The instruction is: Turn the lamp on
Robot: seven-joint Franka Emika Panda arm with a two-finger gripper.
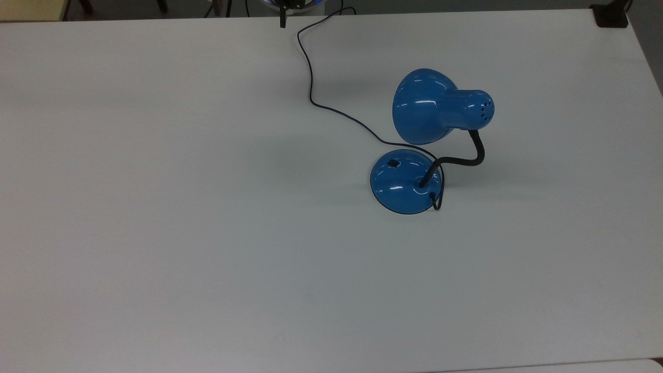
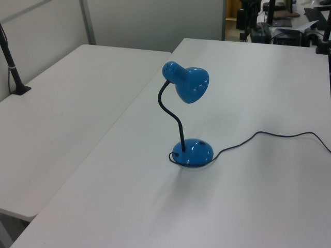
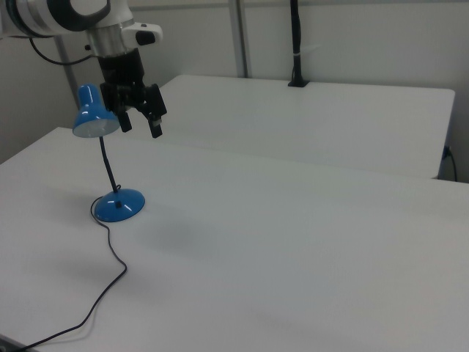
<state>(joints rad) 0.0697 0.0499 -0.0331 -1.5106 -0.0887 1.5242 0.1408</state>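
Observation:
The lamp stands on the white table (image 1: pixel 207 233). It has a glossy blue bell shade (image 1: pixel 422 106), a black gooseneck (image 1: pixel 474 155) and a round blue base (image 1: pixel 404 184). A small black switch (image 1: pixel 394 163) sits on the base's upper left in the top view. The lamp also appears in the left view as shade (image 2: pixel 191 85) and base (image 2: pixel 194 152). No glow shows at the shade (image 3: pixel 91 117). My gripper (image 3: pixel 141 123) hangs open and empty in the air just right of the shade in the right view, well above the base (image 3: pixel 119 206).
The lamp's thin dark cord (image 1: pixel 311 77) snakes from the base to the table's far edge in the top view. A second white table (image 2: pixel 62 113) adjoins this one, carrying a black clamped post (image 2: pixel 13 67). A dark block (image 1: pixel 611 18) sits at the far right corner.

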